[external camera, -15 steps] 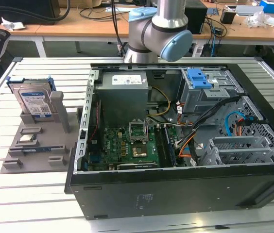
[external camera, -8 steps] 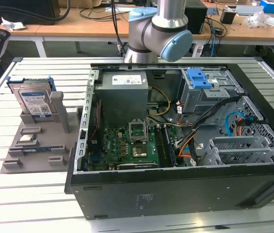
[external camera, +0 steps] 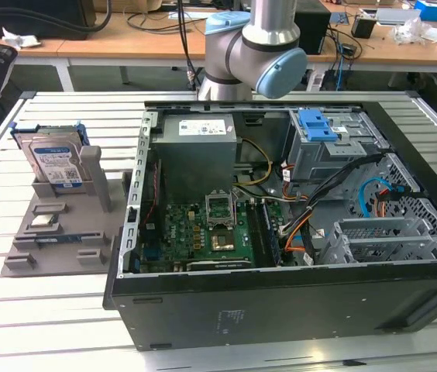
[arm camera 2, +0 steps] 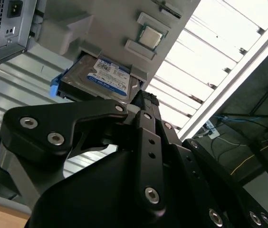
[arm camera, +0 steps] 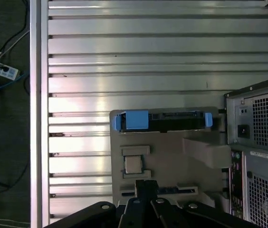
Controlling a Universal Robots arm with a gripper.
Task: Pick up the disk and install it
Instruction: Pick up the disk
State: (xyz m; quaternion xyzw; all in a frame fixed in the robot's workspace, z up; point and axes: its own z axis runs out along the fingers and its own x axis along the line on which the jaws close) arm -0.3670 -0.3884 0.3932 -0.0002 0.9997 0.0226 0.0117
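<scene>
Exterior view first: the disk [external camera: 54, 159] stands upright on its edge in a slot of a grey holder [external camera: 87, 232]. Its white-and-blue label faces the camera, and its blue carrier bracket shows along the edges. The holder lies on the slatted metal table [external camera: 40, 325] at about nine o'clock of the open computer case [external camera: 280, 310], just beside the case wall. A small square silver chip [external camera: 42, 221] sits in a recess of the same holder, at six o'clock of the disk. Inside the case, a blue latch [external camera: 317, 124] tops a grey metal cage [external camera: 335, 159] at about one o'clock of the motherboard [external camera: 203, 232]. The arm [external camera: 253, 46] rises at twelve o'clock of the case.

In both wrist views the gripper [arm camera: 146, 187] hangs over the holder, apart from the disk — in the first wrist view the chip lies between the two. The disk is not in its grasp, and the gripper is closed.
</scene>
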